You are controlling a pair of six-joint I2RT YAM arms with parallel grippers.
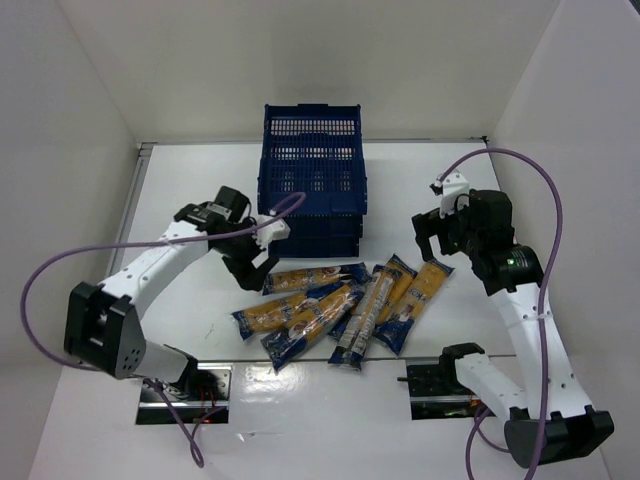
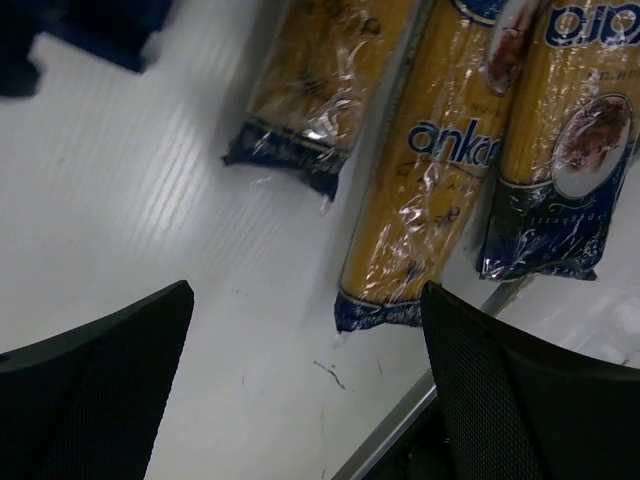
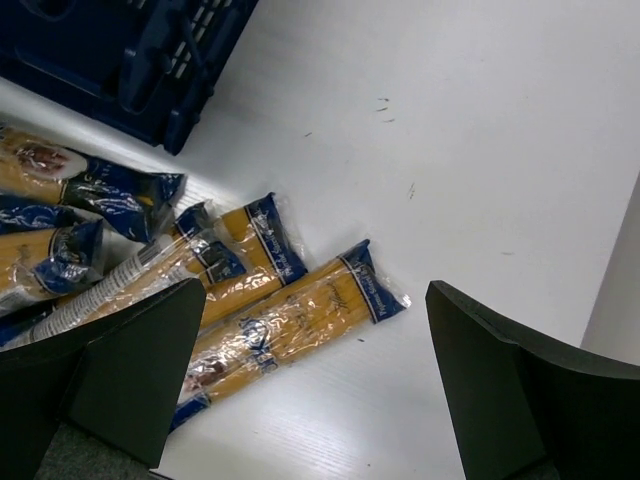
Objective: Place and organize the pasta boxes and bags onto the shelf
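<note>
the packets of pasta (image 1: 340, 305) lie in an overlapping heap on the white table (image 1: 430, 175), just in front of the shelf (image 1: 312, 180). some are partly covered, so an exact count is hard; about seven show from above. from overhead only the shelf's top tray is clear, and the tiers under it are mostly hidden. in the left wrist view three packets (image 2: 430, 170) are cut off by the upper edge, their dark blue ends toward the camera. the lettering on the middle one is only partly readable under crinkled wrap. a corner of the shelf (image 2: 100, 25) is a dark blur at top left. in the right wrist view the shelf (image 3: 120, 60) is cut off at the top left, and the left part of the heap (image 3: 290, 320) runs behind the near finger.

the left arm reaches forward and inward. the left gripper (image 1: 250, 272) is tipped down over the table at the left end of the heap, near the shelf's front left corner. its fingers (image 2: 90, 400) stand wide apart and hold nothing, over bare table short of the packet ends. the right arm bends up from its base, with the right gripper (image 1: 433, 245) hovering by the right end of the heap. its fingers (image 3: 520, 390) are spread and empty. a purple cable (image 1: 45, 275) loops off each arm.
</note>
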